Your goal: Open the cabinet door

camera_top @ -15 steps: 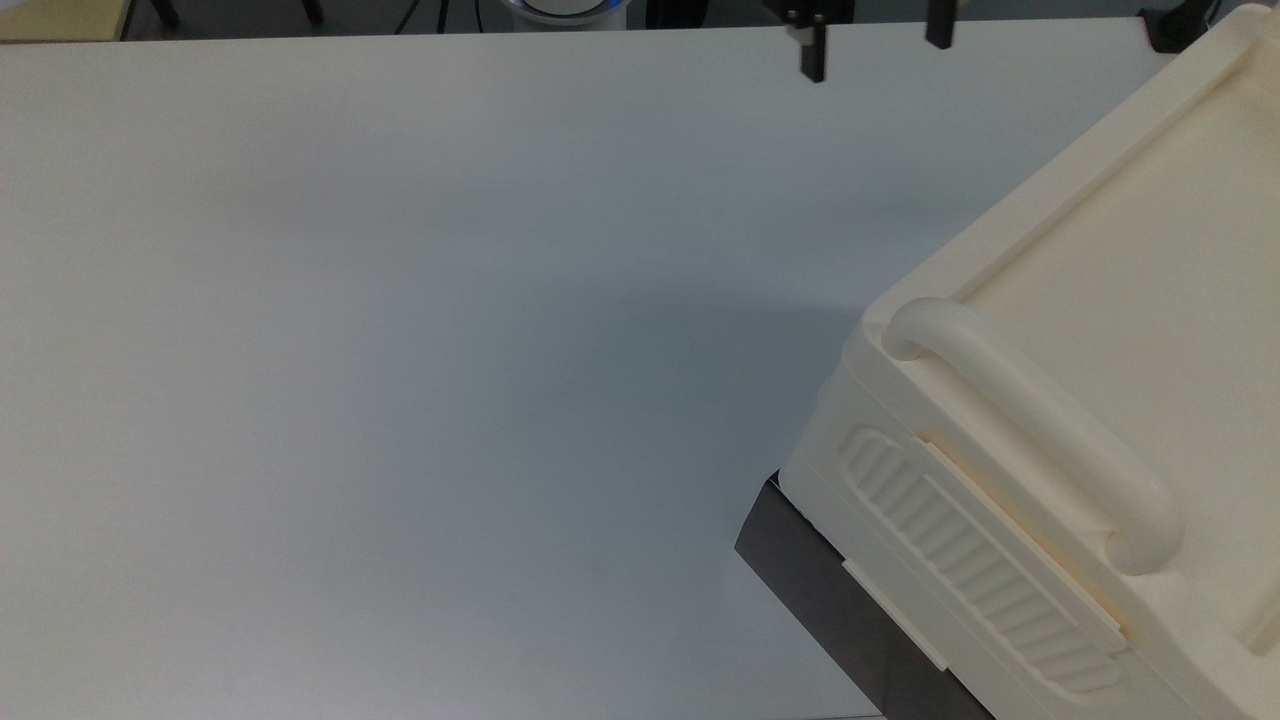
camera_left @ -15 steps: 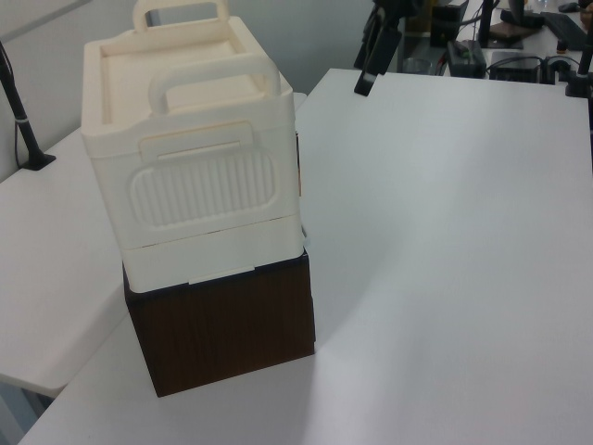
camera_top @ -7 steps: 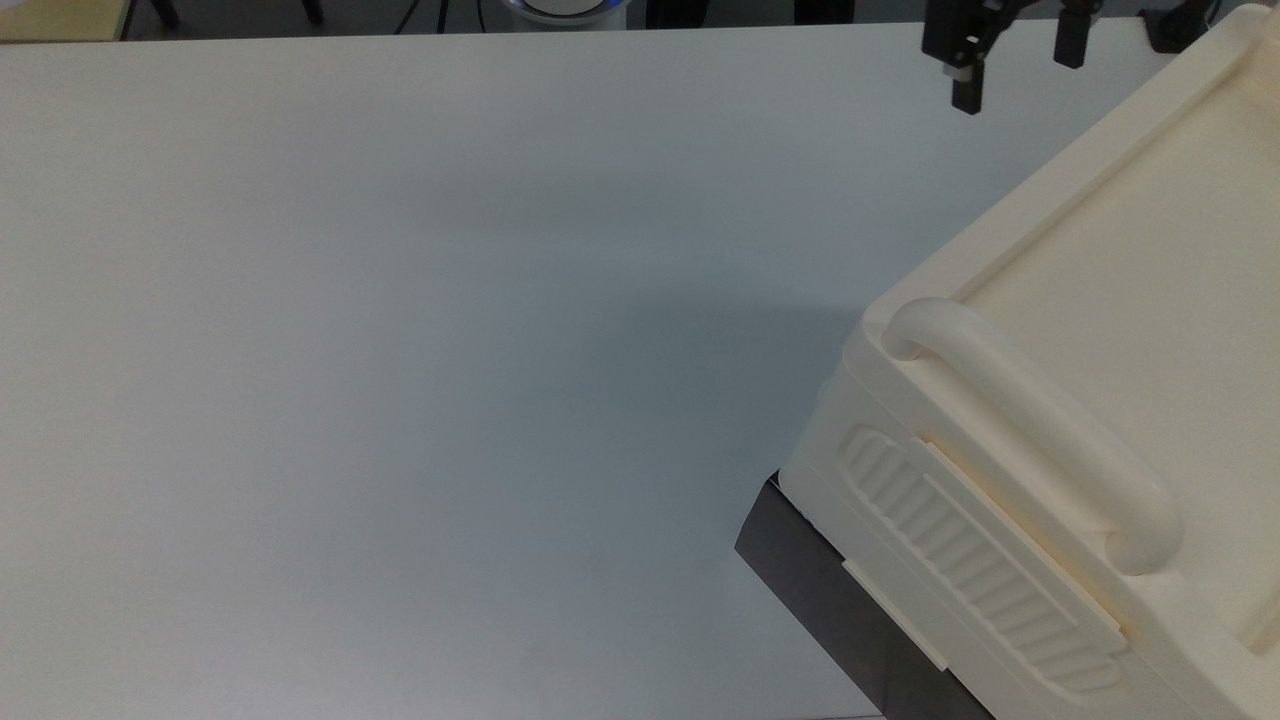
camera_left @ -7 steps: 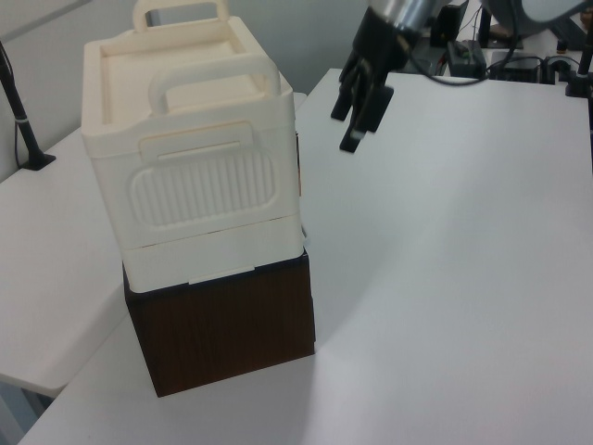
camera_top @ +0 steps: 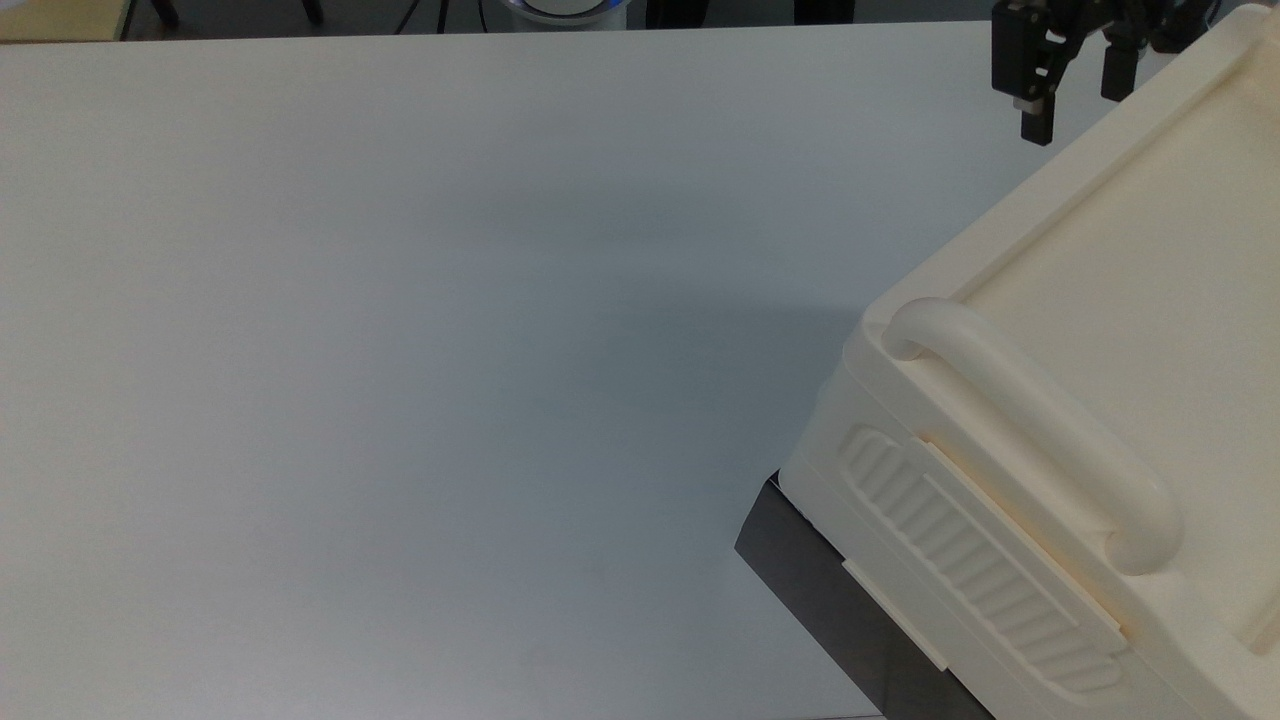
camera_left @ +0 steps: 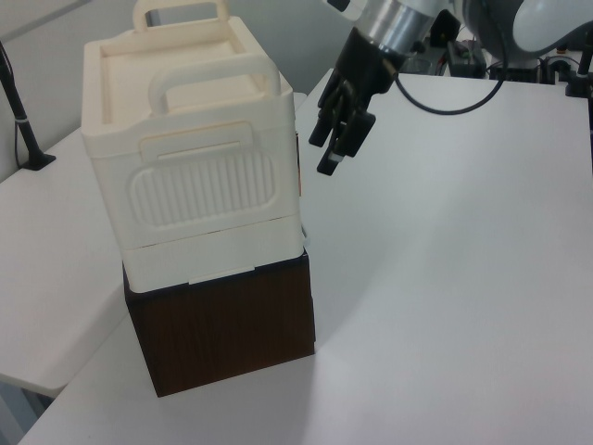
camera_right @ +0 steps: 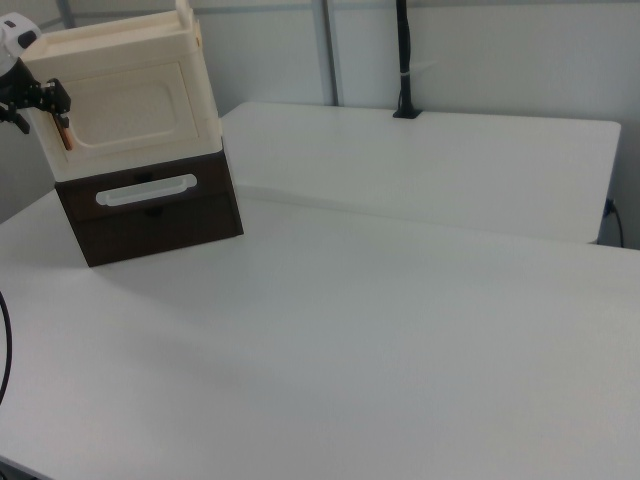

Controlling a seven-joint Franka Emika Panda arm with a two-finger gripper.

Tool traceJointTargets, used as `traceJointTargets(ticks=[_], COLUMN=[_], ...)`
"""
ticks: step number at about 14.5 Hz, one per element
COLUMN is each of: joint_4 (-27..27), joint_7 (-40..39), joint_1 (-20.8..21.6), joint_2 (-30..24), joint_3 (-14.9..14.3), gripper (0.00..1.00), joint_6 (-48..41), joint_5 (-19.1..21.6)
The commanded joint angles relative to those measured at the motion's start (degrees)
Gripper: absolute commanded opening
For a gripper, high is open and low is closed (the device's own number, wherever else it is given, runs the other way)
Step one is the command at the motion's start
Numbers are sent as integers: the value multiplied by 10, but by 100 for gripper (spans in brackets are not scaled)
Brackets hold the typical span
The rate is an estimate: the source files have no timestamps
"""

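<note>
**Arm reaching in, fingers parted**

I see my gripper (camera_top: 1078,105) at the top view's far right, two dark fingers (camera_top: 1037,128) spread apart with a clear gap and nothing between them. In the left view the gripper (camera_left: 335,148) hangs angled downward from a silver wrist (camera_left: 394,23), the arm descending from the left view's upper right.

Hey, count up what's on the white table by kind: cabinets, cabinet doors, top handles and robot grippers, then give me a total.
cabinet: 1
cabinet door: 1
top handles: 2
gripper: 1
Total: 5
</note>
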Motion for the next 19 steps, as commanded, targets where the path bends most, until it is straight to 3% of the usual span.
traceJointTargets(ticks=[1, 2, 8, 19], joint_4=[12, 13, 14, 0], joint_7=[-6, -6, -13, -49], joint_1=[7, 6, 2, -16], joint_2=[23, 24, 26, 1], joint_3=[-9, -9, -12, -13], gripper=[69, 65, 25, 16], joint_6=[46, 52, 71, 42], joint_5=[-3, -4, -4, 1])
